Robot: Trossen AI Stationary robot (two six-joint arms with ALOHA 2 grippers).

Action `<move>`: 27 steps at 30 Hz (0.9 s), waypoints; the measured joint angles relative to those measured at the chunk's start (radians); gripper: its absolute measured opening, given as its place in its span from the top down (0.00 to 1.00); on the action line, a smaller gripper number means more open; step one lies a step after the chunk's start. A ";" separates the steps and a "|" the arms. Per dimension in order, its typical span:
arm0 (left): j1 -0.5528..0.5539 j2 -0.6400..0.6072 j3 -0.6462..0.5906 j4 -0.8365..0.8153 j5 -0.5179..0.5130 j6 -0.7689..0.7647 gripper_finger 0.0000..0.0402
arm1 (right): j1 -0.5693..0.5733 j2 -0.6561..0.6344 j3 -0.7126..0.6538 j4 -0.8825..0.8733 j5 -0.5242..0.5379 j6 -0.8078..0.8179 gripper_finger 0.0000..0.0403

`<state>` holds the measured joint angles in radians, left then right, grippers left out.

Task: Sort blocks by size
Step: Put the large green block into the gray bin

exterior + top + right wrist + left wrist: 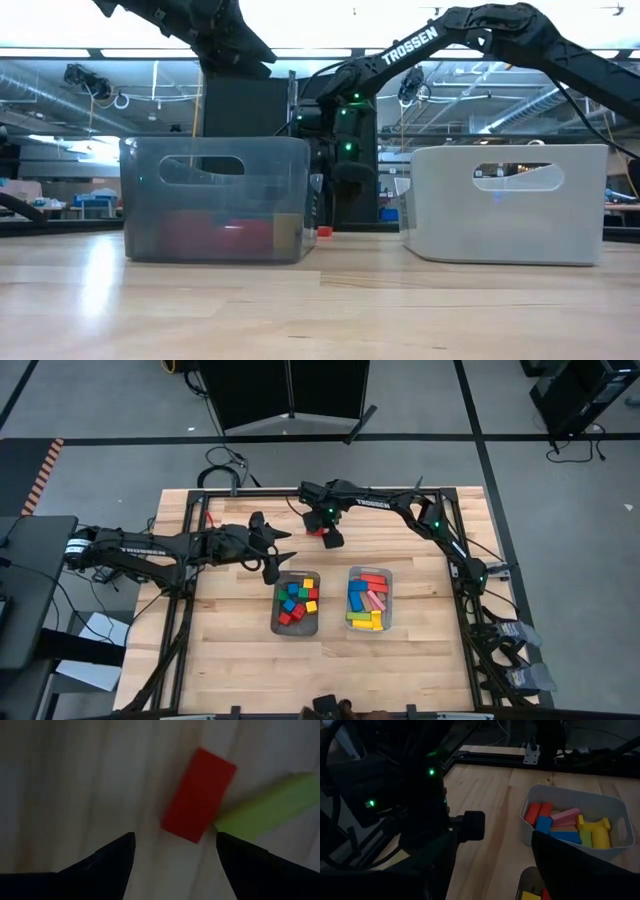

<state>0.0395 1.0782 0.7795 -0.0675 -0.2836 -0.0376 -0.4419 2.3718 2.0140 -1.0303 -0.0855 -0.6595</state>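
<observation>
Blocks fill two trays: small cubes in the dark tray (277, 622), long bars in the pale tray (388, 600). The right gripper (175, 845), jaws wide, hangs over a red block (199, 794) touching a green block (265, 810) on the table (230, 660). The left gripper (272, 572), jaws wide, hangs by the dark tray.

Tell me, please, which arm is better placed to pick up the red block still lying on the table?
The right. Its gripper hangs directly over the red block with fingers open, a green block touching it. The left gripper sits near the grey tray, farther from the red block.
</observation>
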 joint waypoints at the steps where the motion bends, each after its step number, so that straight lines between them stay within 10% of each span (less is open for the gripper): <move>1: 0.000 0.000 0.000 0.000 0.000 0.000 0.34 | 0.000 -0.002 0.000 0.001 -0.021 0.000 0.28; 27: 0.000 0.000 0.000 0.026 0.000 -0.015 0.34 | -0.007 -0.007 0.000 0.023 -0.088 -0.023 0.29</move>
<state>0.0395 1.0786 0.7795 -0.0411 -0.2836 -0.0528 -0.4485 2.3646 2.0140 -1.0074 -0.1730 -0.6824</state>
